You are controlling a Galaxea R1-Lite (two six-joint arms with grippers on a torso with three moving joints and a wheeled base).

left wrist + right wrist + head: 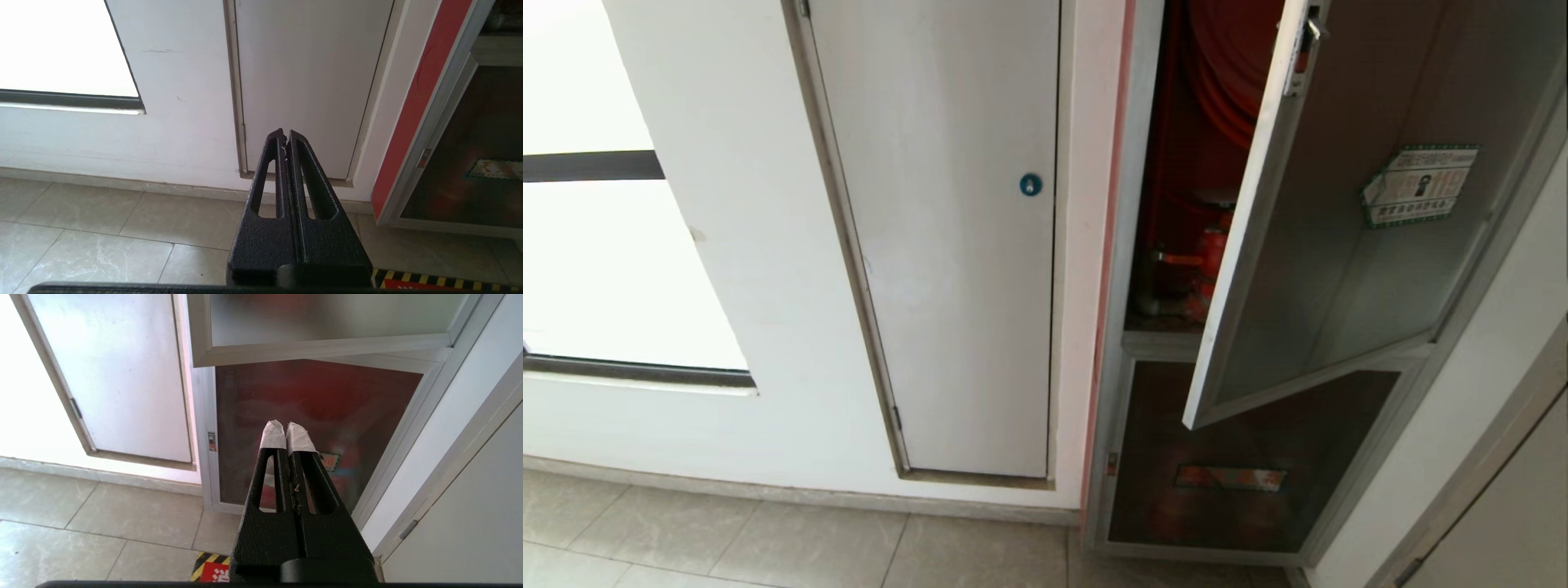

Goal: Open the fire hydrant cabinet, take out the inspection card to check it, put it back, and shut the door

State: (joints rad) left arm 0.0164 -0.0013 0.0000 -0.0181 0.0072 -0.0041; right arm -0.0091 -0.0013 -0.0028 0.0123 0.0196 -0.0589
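From the head, the fire hydrant cabinet (1176,204) stands right of the white panel door (939,245); its glass door (1339,245) hangs ajar, the red valve (1209,257) showing inside. A card shows on the glass door. At the left wrist, the left gripper (286,136) is pressed together facing the white panel. At the right wrist, the right gripper (287,430), tips together, points at the cabinet's lower glass panel (327,416).

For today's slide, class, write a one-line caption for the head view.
Fire hydrant cabinet with its glass door swung partly open, red valve visible inside, beside a white panel door.
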